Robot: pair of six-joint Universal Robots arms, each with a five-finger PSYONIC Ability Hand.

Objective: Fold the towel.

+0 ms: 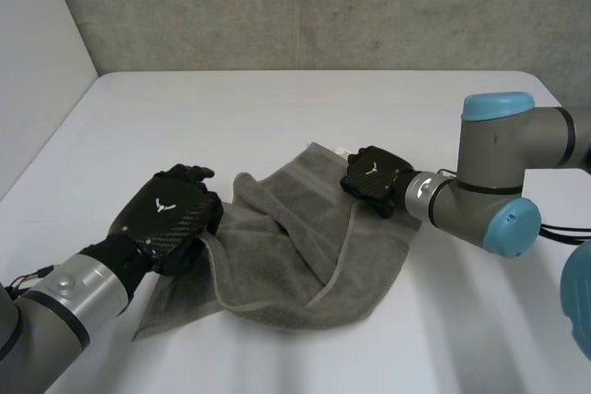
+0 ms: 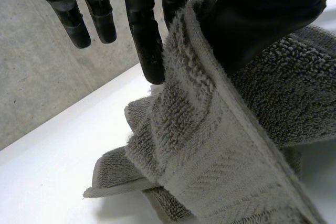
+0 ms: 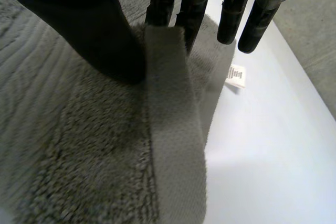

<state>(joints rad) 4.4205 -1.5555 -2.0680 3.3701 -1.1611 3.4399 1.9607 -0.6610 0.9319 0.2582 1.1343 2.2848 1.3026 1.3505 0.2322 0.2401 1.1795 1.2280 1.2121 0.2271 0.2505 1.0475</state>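
Where the grey wall (image 1: 323,6) ends, a big white counter (image 1: 277,108) begins, and it takes up most of the head view. On the near middle of the counter lies a grey towel (image 1: 295,269). It is all crumpled, with one side folded over onto itself. The left arm (image 1: 55,311) comes in from the near left corner, and the right arm (image 1: 499,168) comes in from the right. The left hand (image 1: 171,214) is at the towel's left edge. Its thumb (image 2: 252,19) and one of its fingers (image 2: 149,51) squeeze the thick hem between them, and that bit of towel stands up off the counter. The right hand (image 1: 374,180) is at the towel's far corner. It pinches the flat hem between thumb and fingers too, with the thumb pressed down on the fluffy part. A little white label (image 3: 237,75) sticks out from the towel just beside the right hand's fingertips.
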